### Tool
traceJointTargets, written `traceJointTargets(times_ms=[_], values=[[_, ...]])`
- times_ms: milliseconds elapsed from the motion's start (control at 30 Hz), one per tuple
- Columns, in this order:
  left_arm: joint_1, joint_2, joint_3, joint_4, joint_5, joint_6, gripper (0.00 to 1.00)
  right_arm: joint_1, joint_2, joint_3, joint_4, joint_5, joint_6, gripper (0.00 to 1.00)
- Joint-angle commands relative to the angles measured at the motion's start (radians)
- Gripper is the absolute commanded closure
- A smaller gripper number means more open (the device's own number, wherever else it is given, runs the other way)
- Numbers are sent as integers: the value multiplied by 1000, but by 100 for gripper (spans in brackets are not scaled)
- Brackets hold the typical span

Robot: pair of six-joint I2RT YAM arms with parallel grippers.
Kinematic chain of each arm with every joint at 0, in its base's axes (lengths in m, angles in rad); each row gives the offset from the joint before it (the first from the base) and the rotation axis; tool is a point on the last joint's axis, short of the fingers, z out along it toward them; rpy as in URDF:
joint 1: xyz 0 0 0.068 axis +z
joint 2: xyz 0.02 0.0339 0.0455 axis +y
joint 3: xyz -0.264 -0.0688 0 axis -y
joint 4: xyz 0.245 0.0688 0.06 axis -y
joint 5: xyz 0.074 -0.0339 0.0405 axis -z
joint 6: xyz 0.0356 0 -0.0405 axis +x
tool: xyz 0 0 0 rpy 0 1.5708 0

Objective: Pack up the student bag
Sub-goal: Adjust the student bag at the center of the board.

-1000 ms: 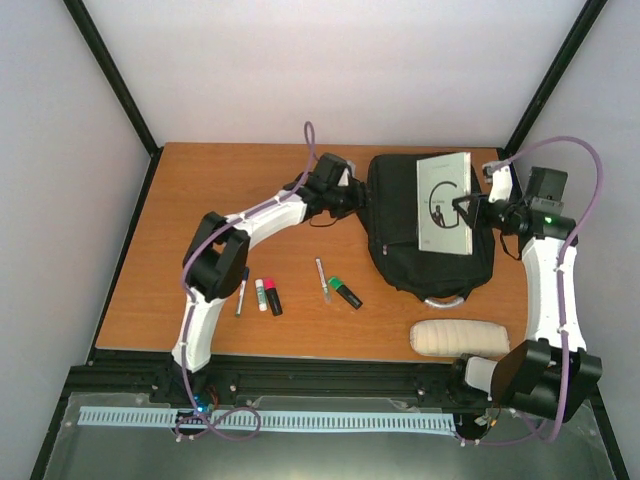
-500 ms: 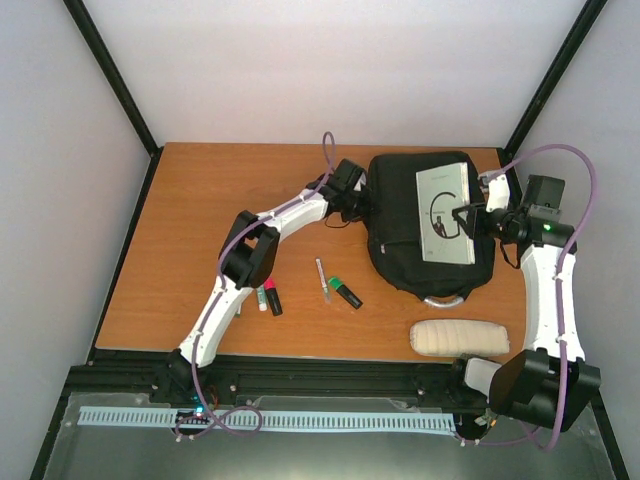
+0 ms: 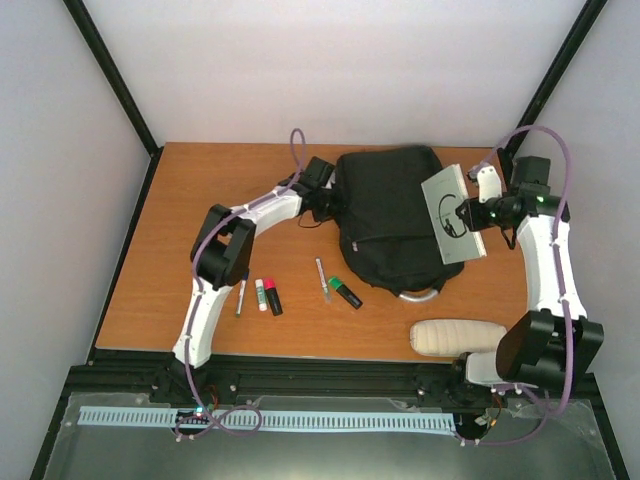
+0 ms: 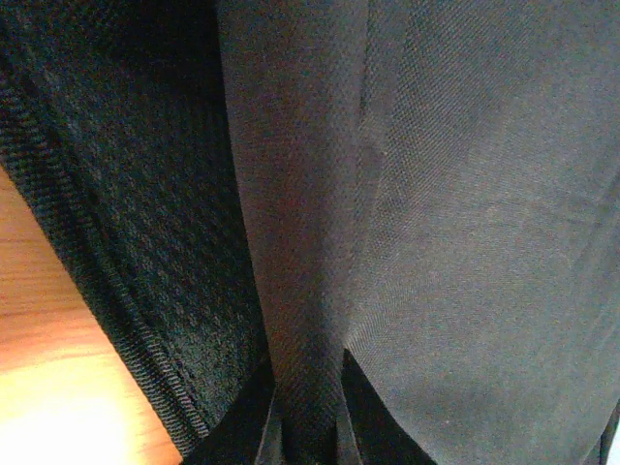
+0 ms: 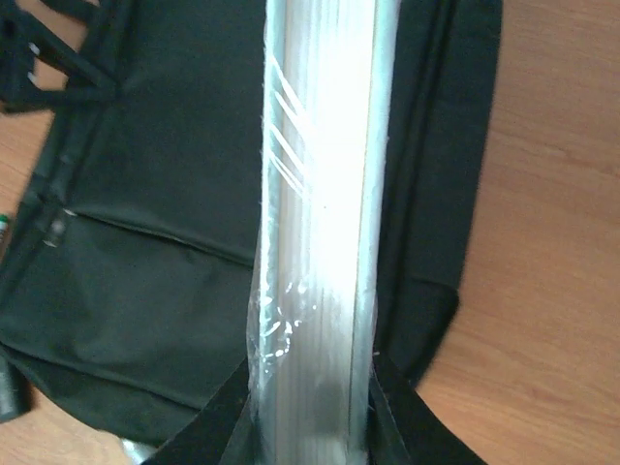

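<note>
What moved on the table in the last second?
The left hand, gripping the student bag by its fabric, dragged it leftwards. The right hand kept hold of the book, which tilted and now sits over the bag's right side. The markers and the cream pouch stayed put.

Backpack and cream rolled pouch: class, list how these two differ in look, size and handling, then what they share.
Colour: the backpack is black; the pouch is cream-white.
Size: the backpack is far larger than the pouch.
Handling: the left hand pinches a fold of the backpack, while the pouch lies untouched.
Shared: both are soft and rest on the table.
</note>
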Motion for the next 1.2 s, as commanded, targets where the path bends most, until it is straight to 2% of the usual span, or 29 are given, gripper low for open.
traceJointTargets(times_ms=[0,233,433,600,700,733,800,833,900,933,1000,1033,1100,1167], values=[[73,-84,-95,54,-63,5,99,93,53,93,22,92,-90,97],[88,-112,-160,59,-68,28,99,271,197,133,-1,239,-110,97],[89,-131,-182,62,-61,38,99,338,289,151,-27,289,-110,77],[89,-140,-182,49,-63,59,99,356,304,137,-32,309,-106,77],[89,-140,-168,30,-66,78,98,356,302,150,-47,338,-101,71],[89,-140,-161,25,-67,83,98,356,307,162,-60,337,-99,76],[89,-143,-157,16,-71,92,98,351,305,183,-75,322,-96,94],[89,-147,-154,10,-72,99,97,346,298,196,-80,300,-90,97],[89,-158,-144,-13,-78,126,91,328,284,234,-101,261,-79,97],[89,-167,-137,-30,-84,142,82,311,279,257,-118,237,-76,97],[89,-198,-124,-79,-111,158,56,257,265,308,-144,164,-61,97],[89,-224,-135,-83,-116,165,49,222,254,323,-149,121,-52,97],[85,-296,-161,-117,-140,187,37,153,222,328,-142,44,-38,97],[76,-363,-166,-160,-181,249,32,99,176,275,-99,-5,-24,97]])
